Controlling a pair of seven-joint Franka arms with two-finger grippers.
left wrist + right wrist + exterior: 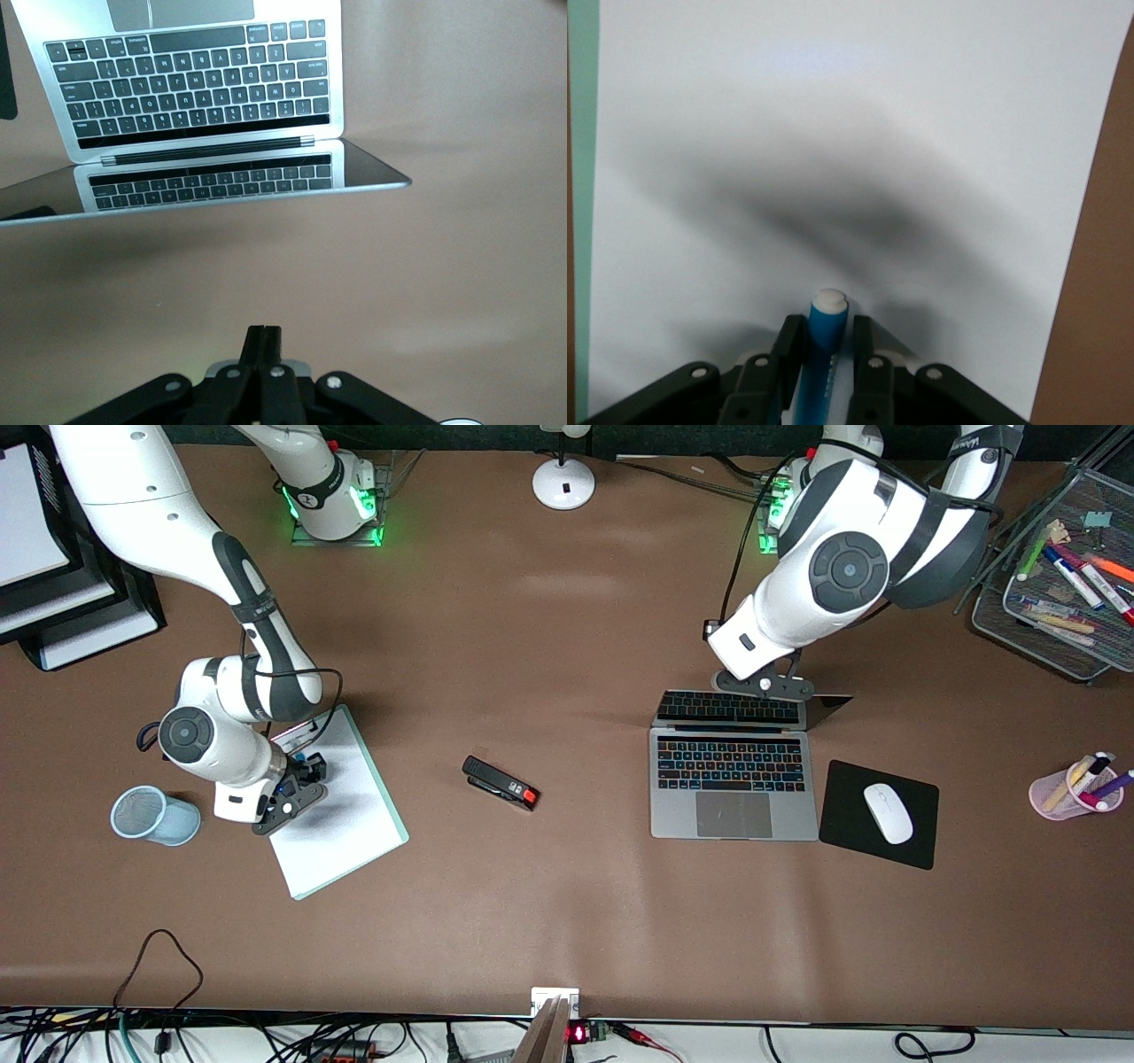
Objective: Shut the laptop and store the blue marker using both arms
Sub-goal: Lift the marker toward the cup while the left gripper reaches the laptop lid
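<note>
The silver-grey laptop [733, 819] lies open toward the left arm's end of the table, its lid [735, 708] leaning back at a low angle. It also shows in the left wrist view [195, 133]. My left gripper [764, 685] [264, 332] is shut and empty, by the lid's upper edge. My right gripper [297, 784] [828, 326] is low over a white notepad [341, 815] and closing on the blue marker [824, 350], whose white end points out past the fingers. The marker is hidden in the front view.
A blue mesh cup [155, 815] lies beside the notepad at the right arm's end. A black stapler [500, 783] sits mid-table. A black mouse pad [842, 815] with a white mouse [888, 812], a pink cup [1072, 790] and a wire tray [1063, 584] of markers are near the laptop.
</note>
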